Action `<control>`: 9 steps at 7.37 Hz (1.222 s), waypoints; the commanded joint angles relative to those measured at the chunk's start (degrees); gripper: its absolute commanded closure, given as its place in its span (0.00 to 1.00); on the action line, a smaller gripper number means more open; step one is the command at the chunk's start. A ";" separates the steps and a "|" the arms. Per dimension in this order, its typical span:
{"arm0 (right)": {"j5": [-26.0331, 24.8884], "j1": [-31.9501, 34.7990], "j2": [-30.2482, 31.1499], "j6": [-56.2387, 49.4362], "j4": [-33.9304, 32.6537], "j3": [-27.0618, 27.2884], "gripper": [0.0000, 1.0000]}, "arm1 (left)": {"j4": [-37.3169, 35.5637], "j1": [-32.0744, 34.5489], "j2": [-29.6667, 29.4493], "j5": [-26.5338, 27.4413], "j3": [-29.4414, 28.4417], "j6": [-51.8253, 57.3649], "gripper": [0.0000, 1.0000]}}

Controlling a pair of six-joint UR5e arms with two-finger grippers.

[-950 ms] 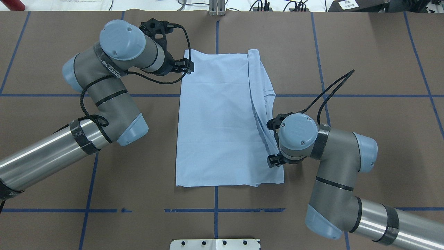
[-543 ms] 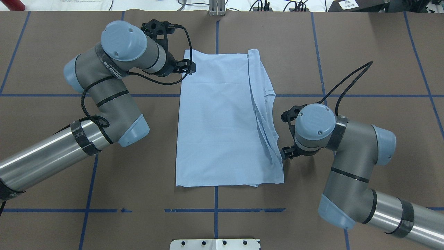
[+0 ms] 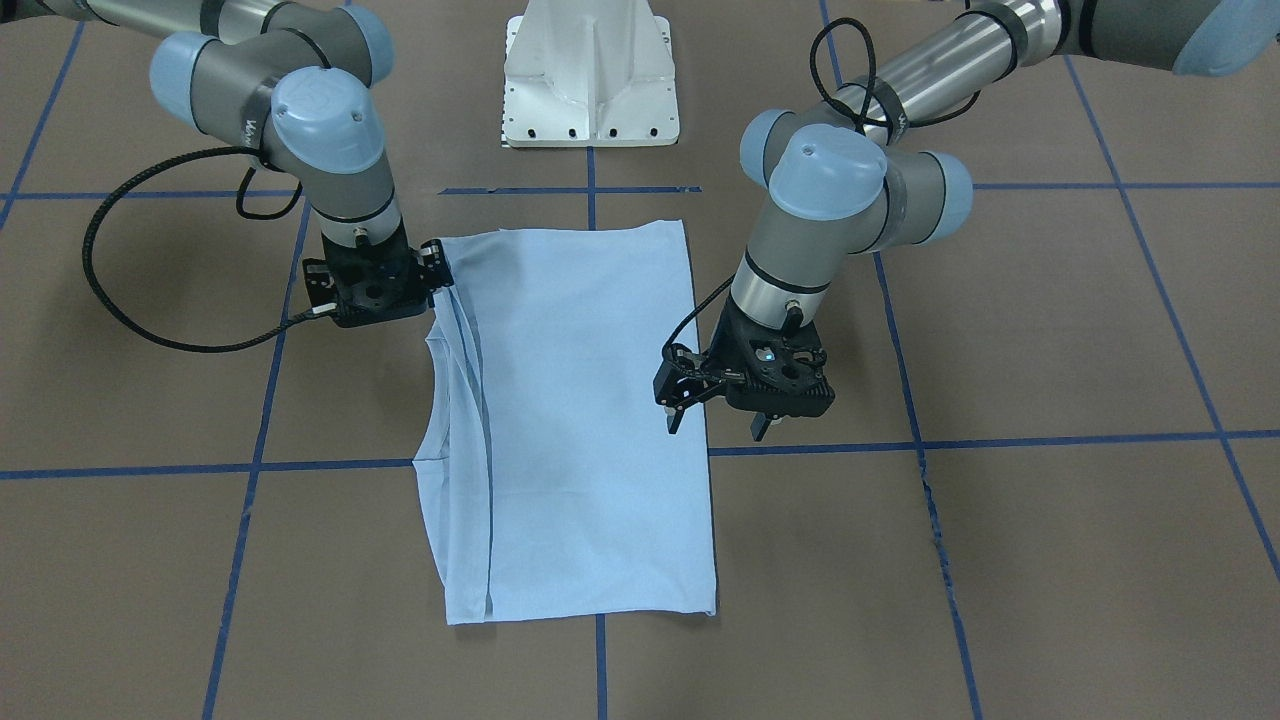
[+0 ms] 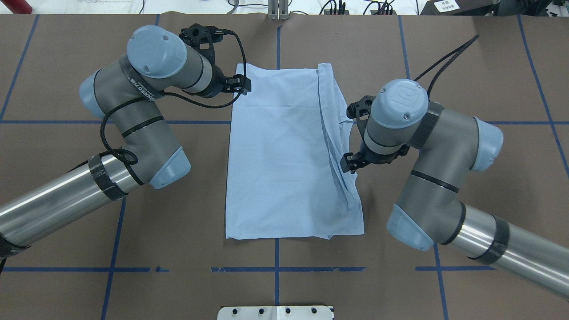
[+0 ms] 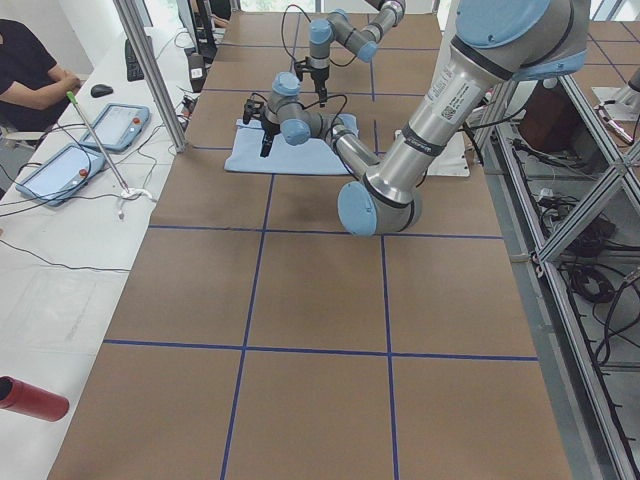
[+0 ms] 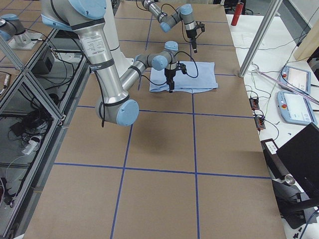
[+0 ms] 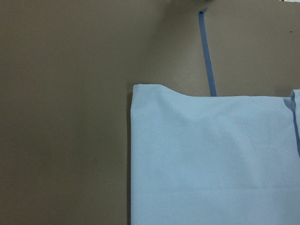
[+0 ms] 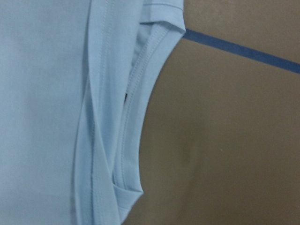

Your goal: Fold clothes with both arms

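The pale light-blue T-shirt (image 4: 280, 155) lies flat on the brown table as a long rectangle, with its right side and sleeve (image 8: 131, 117) folded inward in loose layers. No print shows. My left gripper (image 3: 717, 425) hangs open just above the shirt's far-left edge, with nothing between its fingers. The left wrist view shows that corner of the shirt (image 7: 211, 159) and no fingers. My right gripper (image 3: 385, 290) stands beside the folded right edge near the sleeve; it looks open and holds no cloth. One of its fingers (image 4: 349, 162) shows at the fabric's edge.
The white pedestal base (image 3: 590, 80) stands at the robot's side of the table. Blue tape lines (image 4: 275, 269) cross the brown surface. In the exterior left view a seated person (image 5: 30, 70), tablets (image 5: 110, 125) and a metal post (image 5: 150, 70) are beside the table.
My right arm has drawn off the shirt's near-right hem and travelled along the right edge toward the sleeve. The left arm and the shirt have stayed put.
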State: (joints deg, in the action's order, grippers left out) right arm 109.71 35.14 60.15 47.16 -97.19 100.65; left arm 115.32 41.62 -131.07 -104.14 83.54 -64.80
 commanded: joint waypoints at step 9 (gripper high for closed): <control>0.68 -2.00 -8.12 -1.46 3.06 -15.66 0.00 | -0.89 0.30 1.69 0.25 7.25 0.12 0.00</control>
State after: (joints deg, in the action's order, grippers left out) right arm 110.18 33.41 51.74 45.66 -93.94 85.03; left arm 114.43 41.92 -129.45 -103.89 90.39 -64.55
